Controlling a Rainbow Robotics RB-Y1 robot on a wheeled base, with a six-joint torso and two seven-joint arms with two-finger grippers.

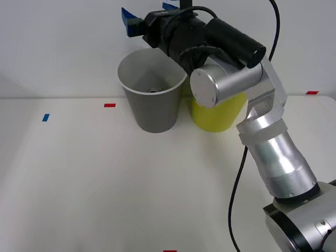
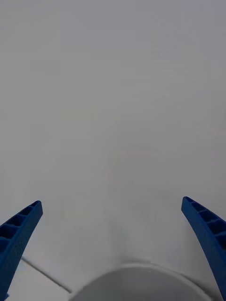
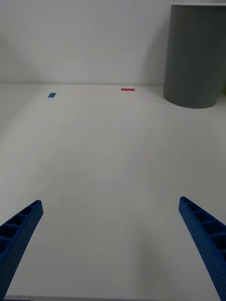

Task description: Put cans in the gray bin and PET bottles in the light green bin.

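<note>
up top, the right gripper (image 1: 149, 16) hangs over the gray bin (image 1: 152, 102), fingers spread and empty; something dark, perhaps the can (image 1: 153, 90), lies inside. left gripper (image 3: 113, 244) spread too.

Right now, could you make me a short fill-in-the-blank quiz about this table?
1. The right gripper hangs above the ____ bin with open jaws.
2. Something small and dark lies at the bottom of the ____ bin.
3. Beside the gray bin stands a ____ bin.

Missing: gray; gray; yellow-green
</note>
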